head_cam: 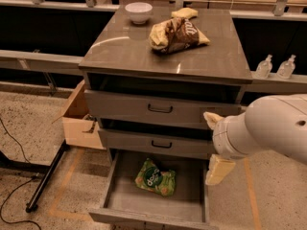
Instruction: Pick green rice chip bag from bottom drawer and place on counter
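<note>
At the far left of the frame, black cables [14, 143] trail over a speckled floor [33, 123], and a black stand leg [48, 176] slants down toward the lower left. An open cardboard box [79, 119] sits against the left side of the grey cabinet, and orange tape lines [64, 188] mark the floor around it.

The counter [124, 49], glossy grey-brown, fills the upper middle. On it are a white bowl [138, 12] at the back left and a brown-and-yellow snack bag [177, 32] right of centre. Below it are 2 shut drawers with black handles [160, 109].

The bottom drawer [127, 195] stands pulled out in the lower middle. The green rice chip bag [155, 178] lies flat on the drawer's grey floor, near the back and about mid-width.

Right of the drawer, the gripper [209, 147] hangs at the cabinet's right front edge. Its 2 cream fingers [219, 169] are spread apart and hold nothing, well apart from the bag. The white arm [273, 126] runs off the right edge. In the upper right, 2 clear bottles [264, 67] stand on a ledge.
</note>
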Controlling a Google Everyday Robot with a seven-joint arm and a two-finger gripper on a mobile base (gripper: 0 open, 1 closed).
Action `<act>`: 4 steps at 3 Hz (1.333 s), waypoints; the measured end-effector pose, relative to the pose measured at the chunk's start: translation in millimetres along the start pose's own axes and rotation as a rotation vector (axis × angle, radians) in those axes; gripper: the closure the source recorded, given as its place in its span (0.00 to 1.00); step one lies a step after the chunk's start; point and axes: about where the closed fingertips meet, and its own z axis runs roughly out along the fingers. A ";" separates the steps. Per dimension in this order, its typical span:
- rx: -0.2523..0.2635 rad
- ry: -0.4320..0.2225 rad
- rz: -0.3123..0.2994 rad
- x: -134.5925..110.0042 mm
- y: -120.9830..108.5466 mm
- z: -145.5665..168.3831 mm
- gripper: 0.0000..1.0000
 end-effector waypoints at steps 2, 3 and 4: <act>0.042 -0.146 0.016 -3.4 -7.6 70.8 0.00; 0.018 -0.223 0.000 -10.8 -12.9 130.3 0.00; -0.040 -0.224 -0.016 -8.5 -4.5 182.1 0.00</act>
